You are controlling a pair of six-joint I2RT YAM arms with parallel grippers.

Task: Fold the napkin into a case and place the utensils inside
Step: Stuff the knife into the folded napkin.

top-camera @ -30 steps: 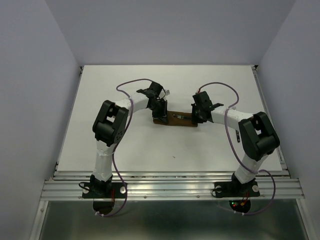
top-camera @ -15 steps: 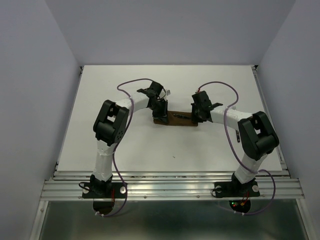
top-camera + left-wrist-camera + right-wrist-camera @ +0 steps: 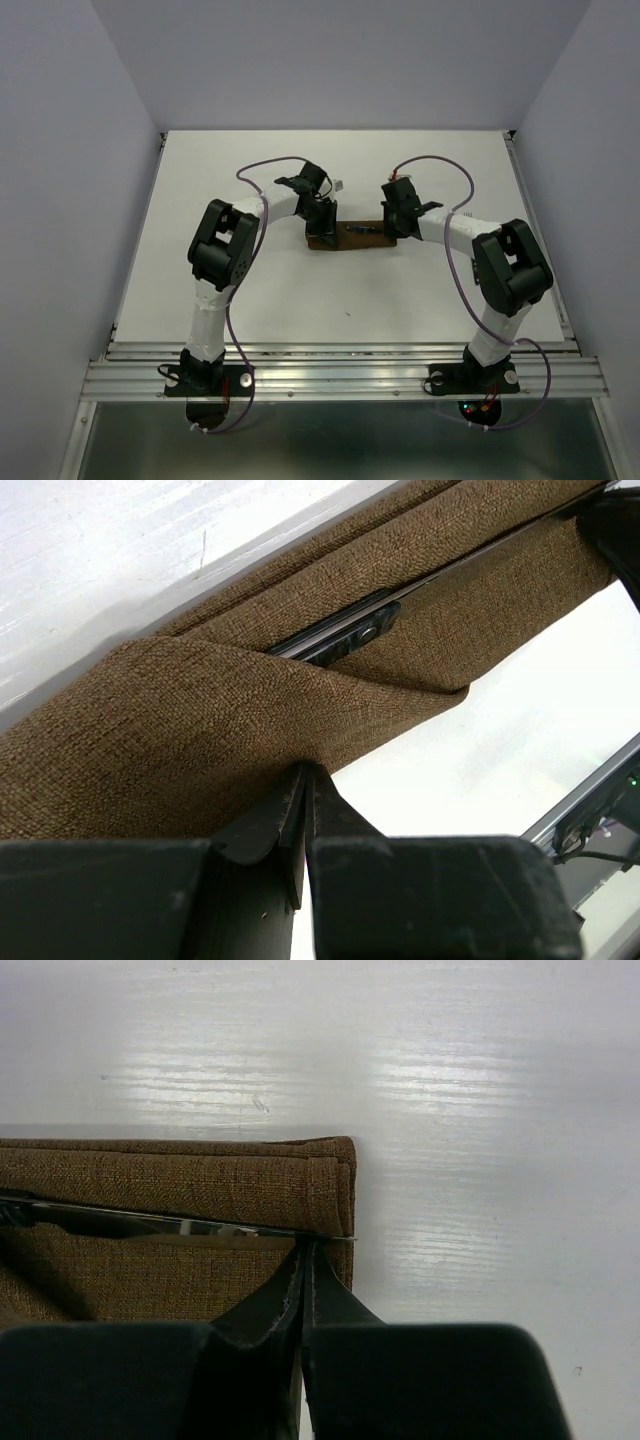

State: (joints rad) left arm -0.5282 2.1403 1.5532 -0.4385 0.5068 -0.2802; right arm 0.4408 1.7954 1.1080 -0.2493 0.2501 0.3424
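I see the case lying in the middle of the desk, its length running from 9 to 3 o'clock. My left jaws are nearly closed, pinching a raised fold of its cloth at the 9 o'clock end. The right jaws are pressed fully together at the 3 o'clock end, and I can't tell whether they nip any cloth. A utensil lies in the fold. From overhead, both wrists hide the case's ends.
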